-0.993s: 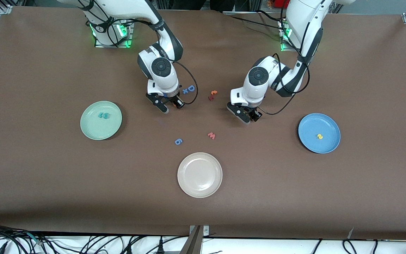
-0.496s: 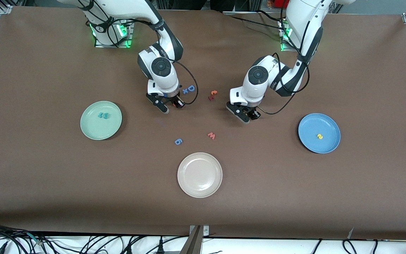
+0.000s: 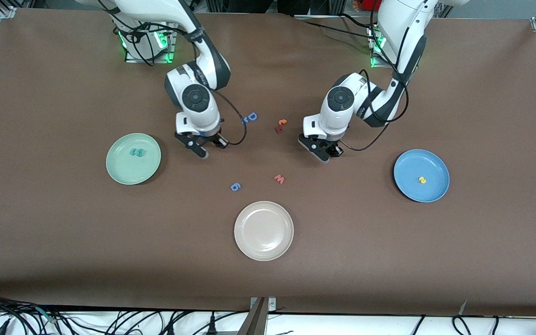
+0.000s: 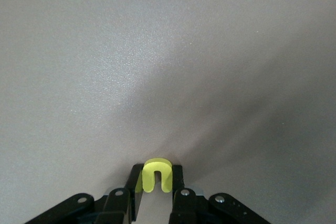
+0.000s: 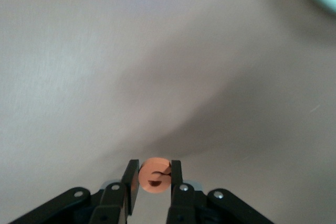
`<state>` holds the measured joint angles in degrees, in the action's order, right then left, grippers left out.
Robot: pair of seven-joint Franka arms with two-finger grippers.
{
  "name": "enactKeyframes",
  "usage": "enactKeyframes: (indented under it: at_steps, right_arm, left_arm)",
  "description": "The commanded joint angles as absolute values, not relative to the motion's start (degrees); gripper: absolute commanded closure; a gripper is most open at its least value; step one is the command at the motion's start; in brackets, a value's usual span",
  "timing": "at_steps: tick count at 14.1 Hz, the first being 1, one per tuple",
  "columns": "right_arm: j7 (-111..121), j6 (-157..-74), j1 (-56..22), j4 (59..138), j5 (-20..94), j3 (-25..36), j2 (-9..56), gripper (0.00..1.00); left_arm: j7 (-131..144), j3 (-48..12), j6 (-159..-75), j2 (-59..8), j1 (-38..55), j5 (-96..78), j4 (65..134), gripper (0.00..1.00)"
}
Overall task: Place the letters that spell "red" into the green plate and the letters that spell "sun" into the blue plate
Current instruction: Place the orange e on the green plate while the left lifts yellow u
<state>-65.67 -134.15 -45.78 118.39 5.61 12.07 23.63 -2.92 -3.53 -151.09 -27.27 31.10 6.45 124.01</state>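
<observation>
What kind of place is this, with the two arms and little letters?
Probably a robotics lab: two arms bolted to a brown table framed in metal, cables along its edge. The left gripper holds a yellow letter, the right gripper an orange letter.

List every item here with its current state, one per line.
Left gripper: shut on yellow "u".
Right gripper: shut on orange "e".
Green plate: holds two teal letters.
Blue plate: holds yellow "s".
Beige plate: empty.
</observation>
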Motion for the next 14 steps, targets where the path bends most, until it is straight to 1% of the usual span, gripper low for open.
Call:
enactKeyframes:
  at_steps: [1,3,5,9,11,14]
  right_arm:
    - [-55.6,-127.5,-46.0,118.4,5.4,17.1,20.7,0.87]
    - [-50.2,-124.5,-46.0,118.5,5.4,20.5,20.5,0.87]
    - [-43.6,-122.2,-46.0,118.6,5.4,24.0,20.5,0.87]
    - [-32.8,-119.2,-45.9,119.2,5.4,29.8,20.7,0.87]
    - [-29.2,-118.8,-45.8,119.6,5.4,31.4,21.4,0.87]
    - [-25.2,-121.0,-43.7,119.5,5.4,32.0,23.4,0.87]
  left_arm:
    - [-0.7,-3.0,-151.6,-26.5,31.3,6.4,124.5,0.94]
    - [-0.4,-3.0,-150.9,-25.1,31.0,6.4,124.6,0.96]
    - [0.8,-3.0,-148.4,-23.2,30.7,6.3,124.8,0.96]
    - [0.4,-2.8,-146.1,-19.9,28.7,5.2,126.4,0.98]
    - [0.0,-1.4,-145.8,-18.0,27.6,5.2,127.6,0.98]
    - [-7.9,4.9,-145.1,-15.9,26.5,5.2,128.7,0.96]
